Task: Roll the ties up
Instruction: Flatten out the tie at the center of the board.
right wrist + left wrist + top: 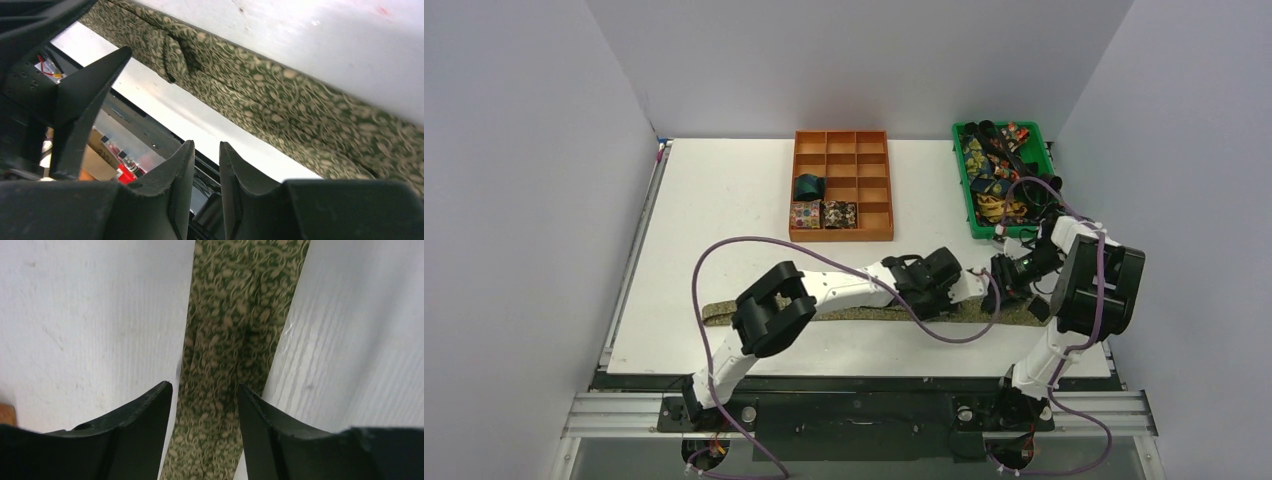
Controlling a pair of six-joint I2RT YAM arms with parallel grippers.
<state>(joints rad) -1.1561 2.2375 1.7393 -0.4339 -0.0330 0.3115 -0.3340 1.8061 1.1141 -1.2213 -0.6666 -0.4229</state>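
Observation:
An olive-gold speckled tie (844, 313) lies flat along the table's near edge. My left gripper (974, 288) is open and low over the tie's right part. In the left wrist view (205, 387) its fingers straddle the tie (230, 315) without closing on it. My right gripper (1001, 283) is just right of the left one. In the right wrist view (206, 145) its jaws stand a narrow gap apart with nothing between them, beside the tie (280, 95). Rolled teal (809, 187), floral (805, 214) and dark flecked (840, 214) ties sit in the orange tray (879, 185).
A green bin (964, 185) at the back right holds several loose ties. Purple cables (724, 245) loop over the table from both arms. The left gripper's finger (85, 100) shows close by in the right wrist view. Grey walls enclose the table.

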